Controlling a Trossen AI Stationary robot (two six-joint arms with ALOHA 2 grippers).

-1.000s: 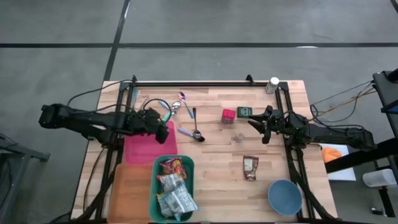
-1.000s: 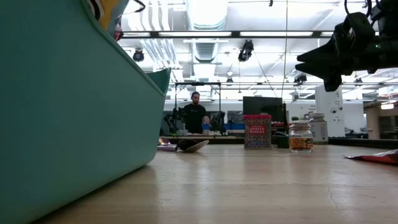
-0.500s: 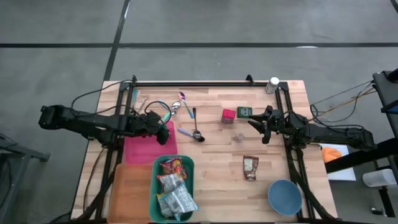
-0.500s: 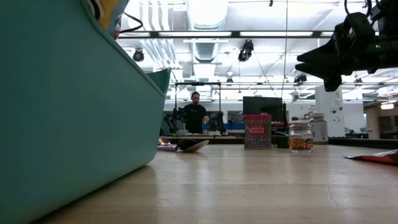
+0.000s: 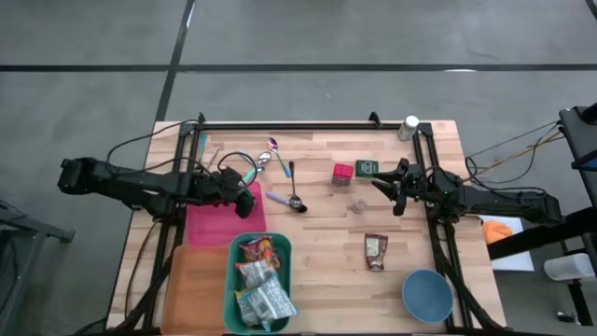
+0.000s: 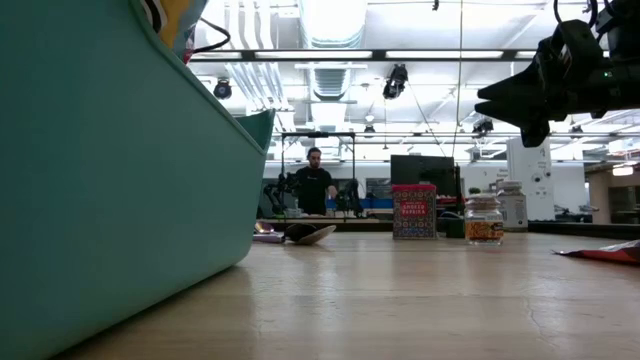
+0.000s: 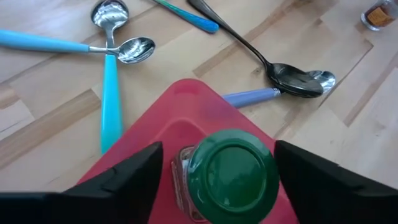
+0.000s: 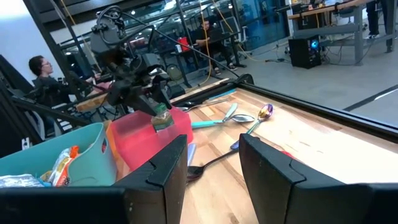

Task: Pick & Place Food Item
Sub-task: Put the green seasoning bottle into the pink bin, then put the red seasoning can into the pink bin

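Left wrist view shows my left tool (image 7: 217,163) spread open around the green-lidded jar (image 7: 227,176), standing on the pink tray (image 7: 161,134) near the counter's left edge; I'd lift straight up, avoiding tipping it.

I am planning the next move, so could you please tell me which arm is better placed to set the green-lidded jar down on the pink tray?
The left: its gripper already has the green-lidded jar between its fingers, above the pink tray. The right gripper waits across the table.
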